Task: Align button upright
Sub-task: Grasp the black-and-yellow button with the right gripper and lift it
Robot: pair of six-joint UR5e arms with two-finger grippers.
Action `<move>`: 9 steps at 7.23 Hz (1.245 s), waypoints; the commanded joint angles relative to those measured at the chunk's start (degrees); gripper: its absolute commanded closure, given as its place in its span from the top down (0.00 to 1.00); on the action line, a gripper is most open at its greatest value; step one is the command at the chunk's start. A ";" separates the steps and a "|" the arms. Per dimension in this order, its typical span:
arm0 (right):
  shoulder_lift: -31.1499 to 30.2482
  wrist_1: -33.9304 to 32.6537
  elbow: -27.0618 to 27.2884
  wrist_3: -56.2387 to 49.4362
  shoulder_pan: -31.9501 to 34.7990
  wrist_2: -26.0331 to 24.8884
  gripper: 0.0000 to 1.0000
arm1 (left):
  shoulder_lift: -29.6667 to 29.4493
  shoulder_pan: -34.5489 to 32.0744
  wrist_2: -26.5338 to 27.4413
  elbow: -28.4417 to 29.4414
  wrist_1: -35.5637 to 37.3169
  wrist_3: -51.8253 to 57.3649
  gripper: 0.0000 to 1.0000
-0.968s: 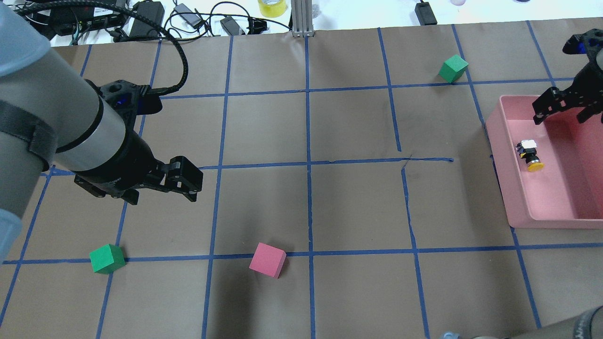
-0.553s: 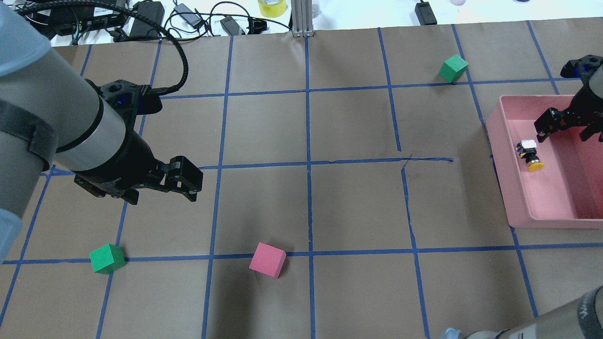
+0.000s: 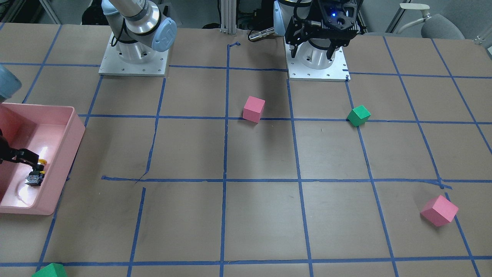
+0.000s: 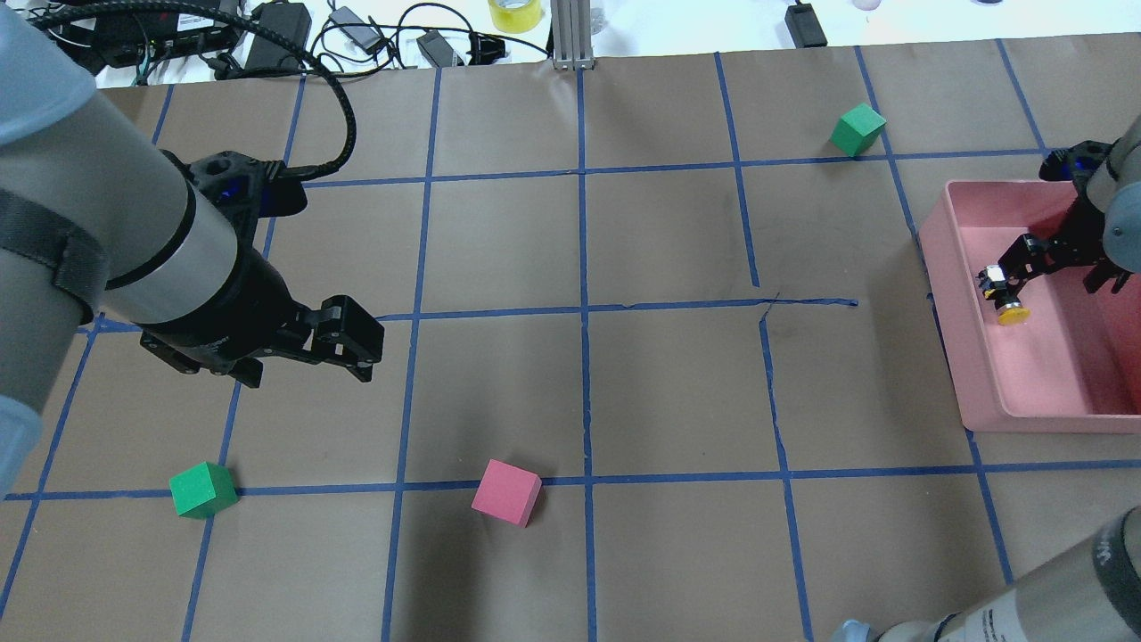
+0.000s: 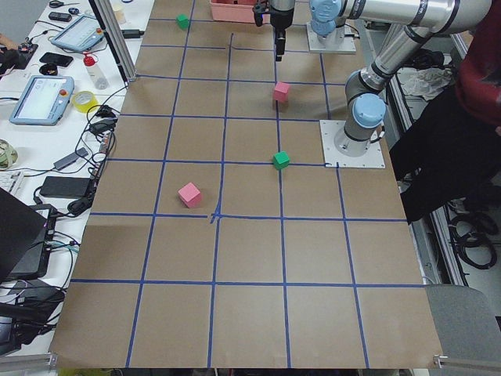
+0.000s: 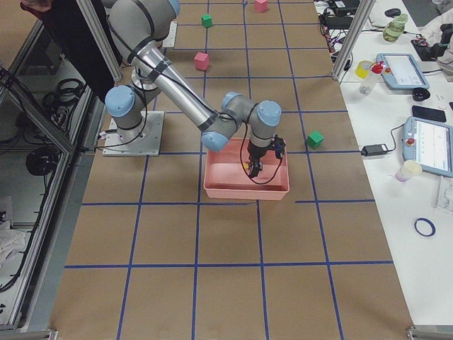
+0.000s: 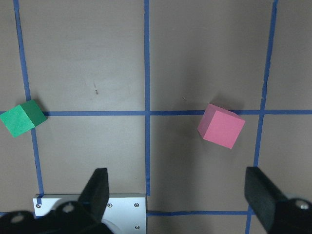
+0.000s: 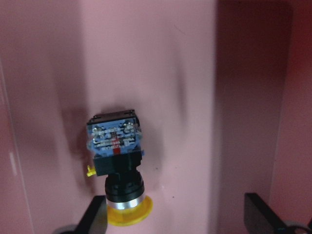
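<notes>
The button (image 4: 1005, 294) lies on its side inside the pink bin (image 4: 947, 312), with its yellow cap pointing toward the robot and its contact block away. In the right wrist view the button (image 8: 117, 161) sits just inside one finger, cap at the bottom edge. My right gripper (image 4: 1061, 267) is open and low in the bin, one finger close beside the contact block. The front view shows that button (image 3: 35, 175) under the right gripper (image 3: 15, 156) at the left edge. My left gripper (image 4: 343, 343) hangs open and empty over the table, far from the bin.
On the paper lie a green cube (image 4: 203, 489), a pink cube (image 4: 506, 492) and another green cube (image 4: 857, 129). A further pink cube (image 3: 439, 210) sits on the operators' side. Cables and devices line the far table edge. The bin's walls close in around my right gripper.
My right gripper has come down into the bin and nearer the button, staying open. The button and the left arm have not moved.
</notes>
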 commanded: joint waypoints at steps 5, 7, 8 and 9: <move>1.22 -0.12 2.60 1.84 -0.27 -0.08 0.18 | 0.00 -0.09 0.05 0.00 -0.09 0.00 1.00; 1.05 -0.30 1.82 2.02 -0.27 0.63 0.00 | 0.00 -0.09 0.05 0.00 -0.09 0.00 1.00; 0.61 -0.21 1.55 2.02 -0.27 0.54 0.00 | 0.00 -0.09 0.05 0.00 -0.09 0.00 1.00; -0.09 -0.03 1.29 1.93 -0.27 0.54 0.00 | 0.00 -0.09 0.05 -0.09 -0.09 0.00 1.00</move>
